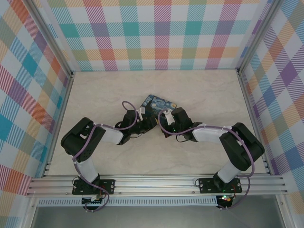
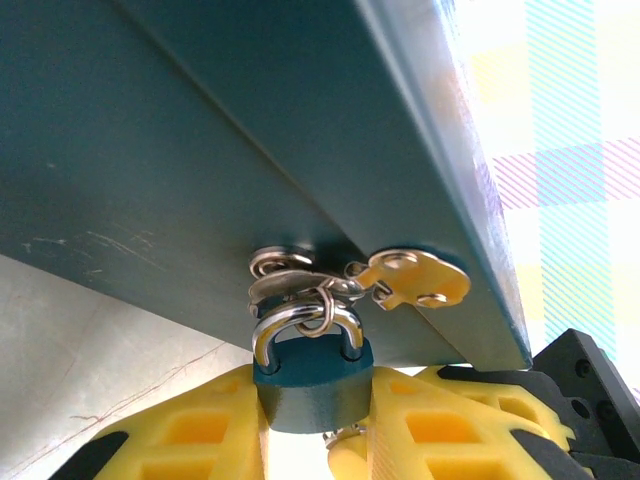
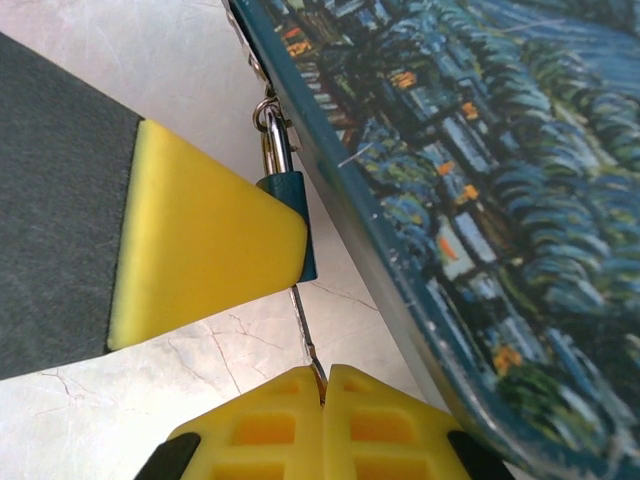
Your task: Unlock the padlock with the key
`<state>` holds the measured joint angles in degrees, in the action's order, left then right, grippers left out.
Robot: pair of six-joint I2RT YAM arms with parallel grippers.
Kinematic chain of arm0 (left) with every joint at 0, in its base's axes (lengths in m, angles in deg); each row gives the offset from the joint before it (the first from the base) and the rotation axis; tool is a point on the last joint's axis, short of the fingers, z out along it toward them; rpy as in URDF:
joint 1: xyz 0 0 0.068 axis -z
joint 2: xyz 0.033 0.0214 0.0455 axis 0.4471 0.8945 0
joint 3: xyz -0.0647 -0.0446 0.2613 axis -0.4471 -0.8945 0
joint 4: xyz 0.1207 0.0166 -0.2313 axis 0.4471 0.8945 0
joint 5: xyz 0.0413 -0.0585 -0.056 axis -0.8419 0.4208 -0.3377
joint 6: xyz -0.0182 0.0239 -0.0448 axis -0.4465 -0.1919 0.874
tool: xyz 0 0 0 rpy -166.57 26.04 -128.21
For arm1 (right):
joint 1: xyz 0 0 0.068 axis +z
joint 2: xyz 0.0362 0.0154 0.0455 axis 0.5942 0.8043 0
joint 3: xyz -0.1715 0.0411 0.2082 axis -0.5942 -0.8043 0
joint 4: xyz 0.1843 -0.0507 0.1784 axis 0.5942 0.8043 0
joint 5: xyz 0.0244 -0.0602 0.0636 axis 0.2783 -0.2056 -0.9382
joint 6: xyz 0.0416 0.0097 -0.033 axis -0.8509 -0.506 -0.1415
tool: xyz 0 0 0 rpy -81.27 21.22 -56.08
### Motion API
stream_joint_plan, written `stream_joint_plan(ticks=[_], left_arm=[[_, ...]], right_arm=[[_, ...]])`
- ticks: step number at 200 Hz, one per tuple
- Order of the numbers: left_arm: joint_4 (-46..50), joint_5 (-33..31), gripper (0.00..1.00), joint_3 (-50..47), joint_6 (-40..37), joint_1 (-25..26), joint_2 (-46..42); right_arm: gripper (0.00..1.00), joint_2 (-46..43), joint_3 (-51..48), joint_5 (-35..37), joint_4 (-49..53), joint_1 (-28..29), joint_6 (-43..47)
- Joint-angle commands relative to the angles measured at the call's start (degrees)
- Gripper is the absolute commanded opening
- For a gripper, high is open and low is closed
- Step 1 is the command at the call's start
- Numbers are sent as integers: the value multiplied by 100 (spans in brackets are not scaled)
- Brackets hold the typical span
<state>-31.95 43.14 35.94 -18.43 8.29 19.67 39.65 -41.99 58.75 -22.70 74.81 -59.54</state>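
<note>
The padlock (image 2: pixel 312 388) is tiny, with a teal body and a silver shackle (image 2: pixel 300 322) hooked through the metal rings on the side of the painted tin (image 2: pixel 200 150). My left gripper (image 2: pixel 315 405) is shut on the padlock's body, one yellow finger (image 2: pixel 190 430) on each side. In the right wrist view the key (image 3: pixel 305 330) is a thin dark sliver. It runs from my right gripper (image 3: pixel 325 392), which is shut on its head, up to the underside of the padlock (image 3: pixel 306 255). The left finger (image 3: pixel 200 240) hides most of the lock body there.
The starry-night tin (image 1: pixel 159 104) lies at the middle of the marble table (image 1: pixel 95 95), with both arms meeting at its near edge. A gold clasp (image 2: pixel 420 278) hangs beside the rings. Checked walls close in the left, the back and the right.
</note>
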Motion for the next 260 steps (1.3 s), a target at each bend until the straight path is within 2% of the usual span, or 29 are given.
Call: stream_joint_plan(ticks=[1,123,221,260], left_arm=[[-201,60,26,150,25,99,-8],[-114,81,26,232,117,171,13],[19,115,26,266,312,190,-30],[21,151,26,345,500,213,-67]], right_arm=[[0,115,195,92,-50,39,27],[0,96,248,233,-310,50,-56],[1,-337,-184,453,-1204,41,-162],[1,-313,-244,282,-1469,41,-120]])
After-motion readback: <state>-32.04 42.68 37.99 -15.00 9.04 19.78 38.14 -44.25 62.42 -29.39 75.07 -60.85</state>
